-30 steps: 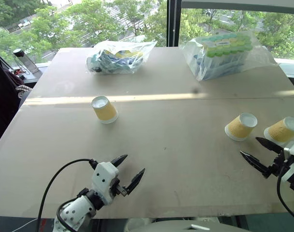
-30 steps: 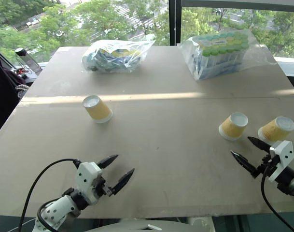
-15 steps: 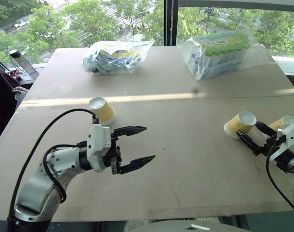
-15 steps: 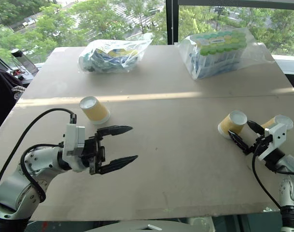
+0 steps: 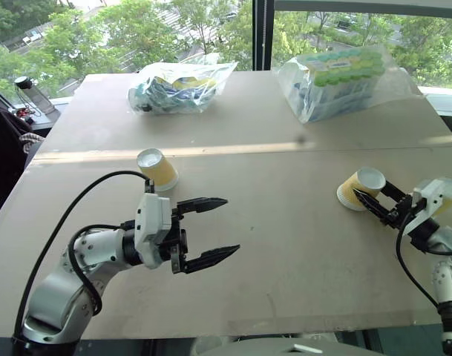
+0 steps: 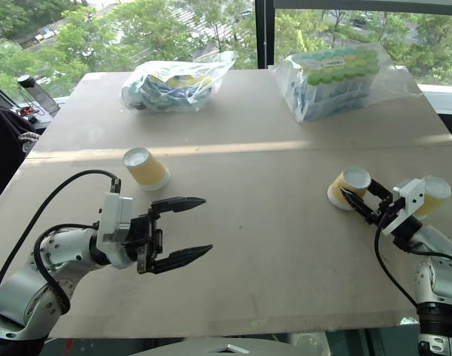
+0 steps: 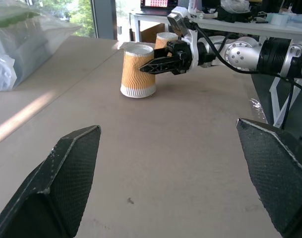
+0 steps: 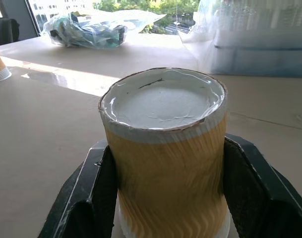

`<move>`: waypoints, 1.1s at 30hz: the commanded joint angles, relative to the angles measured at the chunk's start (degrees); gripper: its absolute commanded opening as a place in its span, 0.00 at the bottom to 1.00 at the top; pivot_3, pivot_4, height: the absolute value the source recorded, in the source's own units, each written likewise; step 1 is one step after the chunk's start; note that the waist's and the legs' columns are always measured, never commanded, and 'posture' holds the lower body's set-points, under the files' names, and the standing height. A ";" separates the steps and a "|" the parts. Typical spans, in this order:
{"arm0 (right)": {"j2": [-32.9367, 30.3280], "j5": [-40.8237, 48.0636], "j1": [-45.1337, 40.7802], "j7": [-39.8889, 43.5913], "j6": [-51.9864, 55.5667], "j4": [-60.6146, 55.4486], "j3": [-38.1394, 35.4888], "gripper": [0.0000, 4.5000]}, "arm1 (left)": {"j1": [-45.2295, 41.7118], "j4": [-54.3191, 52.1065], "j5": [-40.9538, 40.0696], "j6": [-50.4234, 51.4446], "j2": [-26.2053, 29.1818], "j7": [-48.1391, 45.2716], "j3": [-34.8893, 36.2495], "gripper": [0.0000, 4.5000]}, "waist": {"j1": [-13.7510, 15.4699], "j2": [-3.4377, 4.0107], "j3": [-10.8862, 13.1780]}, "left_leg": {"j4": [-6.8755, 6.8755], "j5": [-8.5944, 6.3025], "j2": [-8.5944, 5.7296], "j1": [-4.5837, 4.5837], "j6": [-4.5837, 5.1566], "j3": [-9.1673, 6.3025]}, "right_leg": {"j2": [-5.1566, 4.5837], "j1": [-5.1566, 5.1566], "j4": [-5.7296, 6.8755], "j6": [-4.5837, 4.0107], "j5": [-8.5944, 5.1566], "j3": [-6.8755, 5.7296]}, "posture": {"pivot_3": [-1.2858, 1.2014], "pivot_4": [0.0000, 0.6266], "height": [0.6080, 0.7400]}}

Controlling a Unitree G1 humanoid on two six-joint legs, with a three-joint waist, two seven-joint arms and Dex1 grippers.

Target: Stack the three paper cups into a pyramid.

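Observation:
Three yellow ribbed paper cups stand upside down on the table (image 5: 285,245). One cup (image 5: 157,168) is at the left, just beyond my left gripper (image 5: 230,225), which hangs open above the table and points right with nothing between its fingers (image 7: 66,173). My right gripper (image 5: 370,194) is shut on the second cup (image 8: 165,163), at the right, with one finger (image 8: 86,198) pressed on each side. The third cup (image 6: 434,196) sits close behind that hand, partly hidden by it.
Two clear plastic bags of packaged goods lie at the far side, one at the left (image 5: 182,87) and one at the right (image 5: 344,80). A dark bottle (image 5: 29,87) stands beyond the far left corner. Bare tabletop lies between my arms.
My right gripper moved forward around the right cup and shut on it. My left arm rose from the front edge, turned its gripper to the right, then held still.

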 commanded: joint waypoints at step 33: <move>6.08 -13.03 -2.49 -12.24 1.01 -14.40 9.60 1.00 | -0.86 3.81 8.18 -0.52 -4.59 5.82 0.56 1.00 | -0.68 -0.08 0.03 | 0.04 -0.02 -0.07 -0.15 0.01 0.17 | -0.15 -0.48 0.29 -0.02 0.02 -0.29 | 0.52 0.24 1.00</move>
